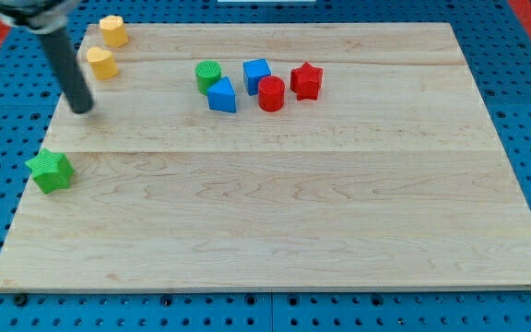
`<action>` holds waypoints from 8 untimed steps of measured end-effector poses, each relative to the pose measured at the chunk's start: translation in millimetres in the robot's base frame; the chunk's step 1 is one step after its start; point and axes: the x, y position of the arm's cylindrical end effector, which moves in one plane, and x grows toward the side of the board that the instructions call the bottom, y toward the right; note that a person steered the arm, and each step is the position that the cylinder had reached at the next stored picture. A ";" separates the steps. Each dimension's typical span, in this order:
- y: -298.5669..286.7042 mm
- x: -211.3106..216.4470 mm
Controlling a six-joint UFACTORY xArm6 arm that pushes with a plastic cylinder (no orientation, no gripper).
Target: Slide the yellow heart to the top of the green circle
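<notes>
The yellow heart (102,63) lay near the desk's (275,240) top-left corner, well apart from the green circle (208,76). The tip (82,107), holding nothing, stood just below-left; the slide remained undone.

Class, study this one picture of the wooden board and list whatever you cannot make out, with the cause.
- Camera view: which yellow block or yellow block is the heart; both too small.
- The dark rod's upper part, cut off by the view's top; my tip shows, below the yellow pair.
- Whether the blue wedge block touches the green cylinder block.
</notes>
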 end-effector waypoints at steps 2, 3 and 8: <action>28.2 -69.9; 76.8 -76.3; 96.5 -119.9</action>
